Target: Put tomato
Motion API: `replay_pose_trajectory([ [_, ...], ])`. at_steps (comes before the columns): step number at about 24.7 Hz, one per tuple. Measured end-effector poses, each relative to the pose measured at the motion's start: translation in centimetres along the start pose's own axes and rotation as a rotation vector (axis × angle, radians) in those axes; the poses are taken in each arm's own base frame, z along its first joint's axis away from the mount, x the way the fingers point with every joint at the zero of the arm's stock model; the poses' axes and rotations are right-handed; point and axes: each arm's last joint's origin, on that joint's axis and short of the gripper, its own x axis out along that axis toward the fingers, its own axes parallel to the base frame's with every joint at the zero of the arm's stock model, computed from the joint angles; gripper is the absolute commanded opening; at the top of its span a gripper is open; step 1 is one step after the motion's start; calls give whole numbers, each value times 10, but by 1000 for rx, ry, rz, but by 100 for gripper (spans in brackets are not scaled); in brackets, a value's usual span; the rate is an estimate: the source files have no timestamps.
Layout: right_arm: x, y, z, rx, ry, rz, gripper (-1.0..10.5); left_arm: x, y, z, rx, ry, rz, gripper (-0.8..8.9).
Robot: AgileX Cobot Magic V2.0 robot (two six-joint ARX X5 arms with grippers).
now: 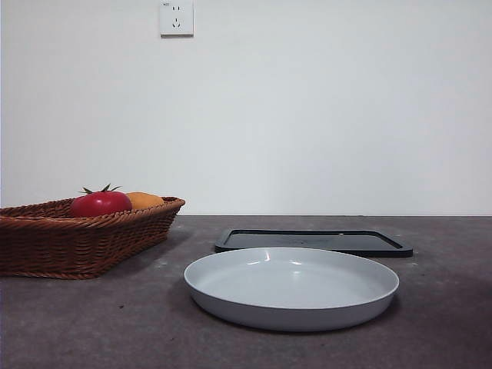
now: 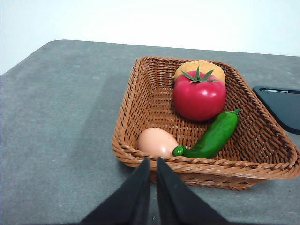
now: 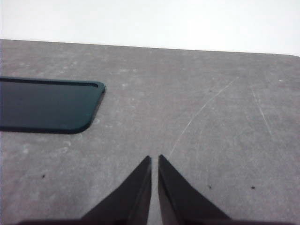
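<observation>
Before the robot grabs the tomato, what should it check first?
1. Tomato is in the basket, its top uncovered: ok.
2. Left hand is near the basket, holding nothing: ok.
3. Left hand is open enough to grab: not ok, its jaws are nearly together.
4. Things crowd the tomato: not ok, the orange fruit and green pepper sit against it.
5. Grey plate holds nothing: ok.
6. Right hand is away from the basket: ok.
</observation>
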Motion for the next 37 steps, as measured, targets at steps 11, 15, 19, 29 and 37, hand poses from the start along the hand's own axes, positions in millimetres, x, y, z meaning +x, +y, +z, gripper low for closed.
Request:
replay_pose_trajectory([
  [11,0,0,7,62,-74,4,15,0,0,0,-24,-1,0,17],
  [15,0,2,7,127,-71,55,11,0,0,2,-109,-19,-6,16],
  [19,-1,3,6,204,-43,90,11,-1,0,4,-153,-26,-7,16],
  [29,-11,5,53,313,33,135,11,-13,-5,50,-183,-56,-41,17],
  [37,-6,12,106,313,170,224,11,-17,-9,95,-184,39,-81,17],
])
